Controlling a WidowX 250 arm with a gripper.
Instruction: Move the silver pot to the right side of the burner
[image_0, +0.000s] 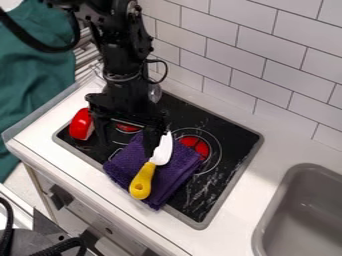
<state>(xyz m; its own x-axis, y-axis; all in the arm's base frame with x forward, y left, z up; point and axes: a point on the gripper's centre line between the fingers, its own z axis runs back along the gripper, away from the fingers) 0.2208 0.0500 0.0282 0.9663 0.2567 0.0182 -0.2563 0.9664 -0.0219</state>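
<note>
silver pot (155, 93) partly hidden, behind hand (127, 149)

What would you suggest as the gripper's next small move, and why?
I would raise the gripper straight up a little before moving it sideways. Its fingers are apart, and one hangs right beside the knife, which lies on the purple cloth, so a sideways sweep might drag both.

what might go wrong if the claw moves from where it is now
The open claw hangs with one finger right by the white blade of the yellow-handled utensil, so a sideways move might knock it. A low sweep could also snag the purple cloth and drag the utensil lying on it. The red object near the claw's other finger may get bumped.
</note>
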